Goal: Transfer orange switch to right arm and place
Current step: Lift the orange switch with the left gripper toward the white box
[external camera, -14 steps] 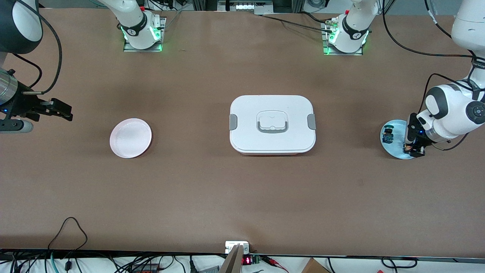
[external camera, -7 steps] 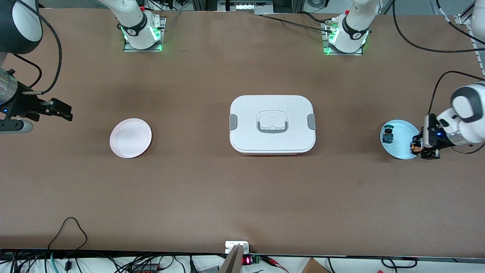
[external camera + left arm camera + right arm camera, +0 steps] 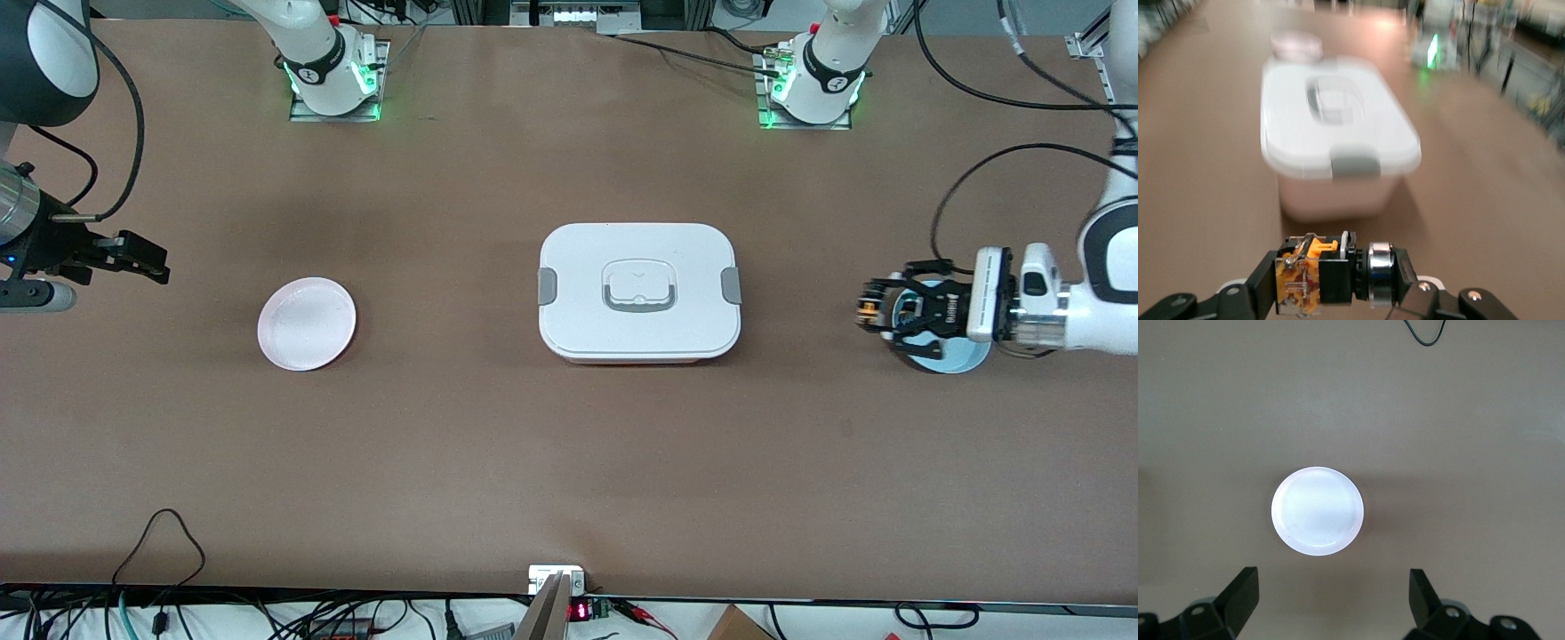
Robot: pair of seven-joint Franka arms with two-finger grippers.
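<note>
1. Left gripper (image 3: 876,313) is up in the air over the edge of the light blue plate (image 3: 965,360), at the left arm's end of the table (image 3: 569,462). Wrist turned sideways, fingers aimed toward the white lidded box (image 3: 638,291).
2. Its jaws are clenched on the orange switch (image 3: 1308,277): amber block body w/ metal terminals at one end, black collar and silver ring at the other, lying crosswise between the fingers. In the front view the switch (image 3: 865,312) shows as a small orange spot at the fingertips, lifted clear of the plate.
3. Blue-bodied switch (image 3: 908,314) sits on the light blue plate, partly hidden by the left gripper's links.
4. White lidded box stands mid-table, grey latches at both ends, grey handle recessed in the lid. In the left wrist view the box (image 3: 1338,137) is straight ahead of the held switch.
5. Right gripper (image 3: 133,258) waits at the right arm's end of the table, jaws released & wide apart, nothing between them. Right wrist view: both fingers (image 3: 1241,590) spread, pink plate (image 3: 1317,511) beneath.
6. Pink plate (image 3: 307,323) lies on the table between the right gripper and the box, apart from both.
</note>
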